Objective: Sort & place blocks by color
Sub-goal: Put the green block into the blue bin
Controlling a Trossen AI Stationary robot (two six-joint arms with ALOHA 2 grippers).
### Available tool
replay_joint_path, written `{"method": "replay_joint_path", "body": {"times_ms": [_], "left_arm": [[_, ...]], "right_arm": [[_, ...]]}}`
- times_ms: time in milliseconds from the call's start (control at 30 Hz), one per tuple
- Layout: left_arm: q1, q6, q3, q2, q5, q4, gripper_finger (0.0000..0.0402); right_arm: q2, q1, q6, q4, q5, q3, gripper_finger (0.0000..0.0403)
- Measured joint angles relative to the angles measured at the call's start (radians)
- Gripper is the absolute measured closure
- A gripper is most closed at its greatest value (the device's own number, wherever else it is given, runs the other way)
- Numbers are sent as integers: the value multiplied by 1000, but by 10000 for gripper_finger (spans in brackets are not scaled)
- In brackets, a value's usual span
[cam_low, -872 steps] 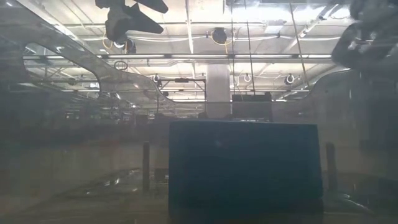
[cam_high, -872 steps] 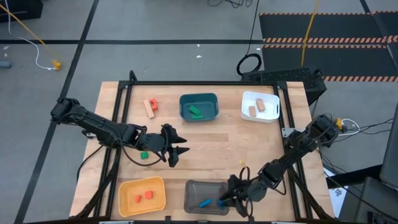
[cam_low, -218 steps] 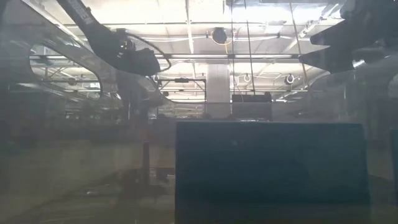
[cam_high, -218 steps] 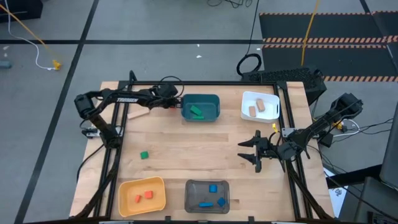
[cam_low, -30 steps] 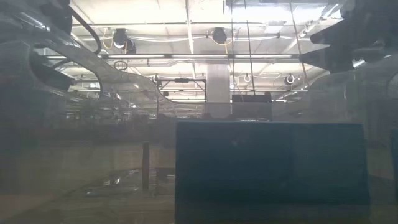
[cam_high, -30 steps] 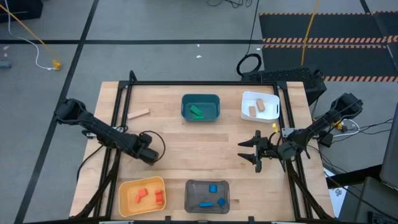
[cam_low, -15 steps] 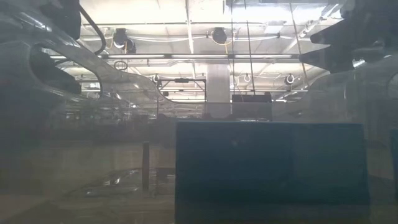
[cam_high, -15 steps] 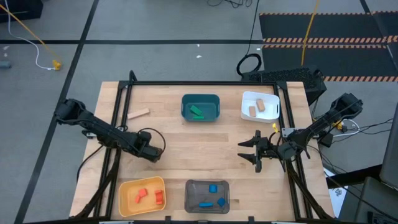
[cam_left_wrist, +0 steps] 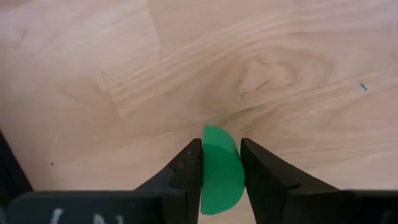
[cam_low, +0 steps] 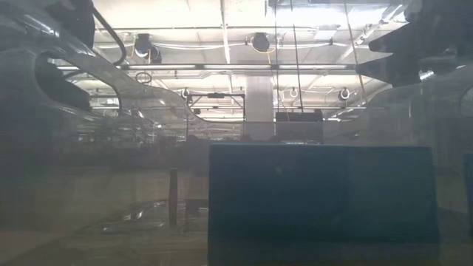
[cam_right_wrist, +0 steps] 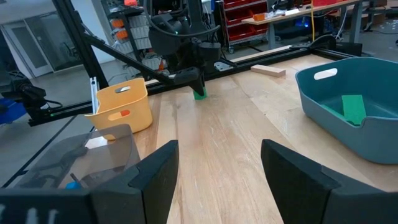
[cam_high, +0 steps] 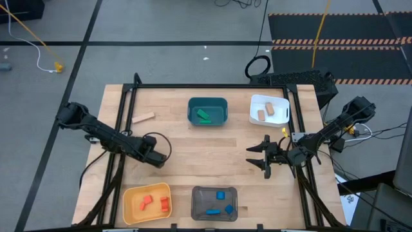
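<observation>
left tool [cam_left_wrist: 219, 163] was low over the left part of the worktop [cam_high: 212, 145], just behind the yellow bin [cam_high: 147, 202], its two fingers [cam_left_wrist: 186, 171] pinching a small green block [cam_left_wrist: 220, 169] from both sides. the green block had a rounded edge and sat on the wood between the fingers. from the right wrist view the same green block [cam_right_wrist: 199, 94] showed under the left tool, touching the worktop, near the yellow bin [cam_right_wrist: 123, 111].

right tool [cam_high: 261, 156] hung over the right part of the worktop, well apart from any block, fingers [cam_right_wrist: 155, 177] spread wide, nothing between them.

other blocks:
- yellow bin: at least three red-orange blocks [cam_high: 154, 202].
- grey bin [cam_high: 215, 203], front middle: three blue blocks [cam_high: 219, 202].
- teal bin [cam_high: 208, 111], back middle: green blocks [cam_high: 204, 115]; one flat green piece [cam_right_wrist: 353, 107] visible inside from the right wrist view.
- white bin [cam_high: 270, 110], back right: two tan blocks [cam_high: 266, 111].
- one long tan block [cam_high: 143, 117] lay loose on the worktop at back left, beside the left frame rail, outside any bin.

low view was mostly blocked by a dark bin wall [cam_low: 318, 203]; tools not readable there.
</observation>
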Motion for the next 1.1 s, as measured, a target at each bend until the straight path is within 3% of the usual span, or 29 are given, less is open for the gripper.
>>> {"method": "replay_joint_path", "body": {"times_ms": [467,633,800,1100], "left_arm": [[27,111,0,0,-28,0,307],[70,144,0,0,-112,51,307],[125,279,0,0,-200,269,308],[222,677,0,0,-252,823,308]], "right_arm": [[0,0,0,0,0,0,181],[0,0,0,0,0,0,181],[0,0,0,0,0,0,181],[0,0,0,0,0,0,181]]}}
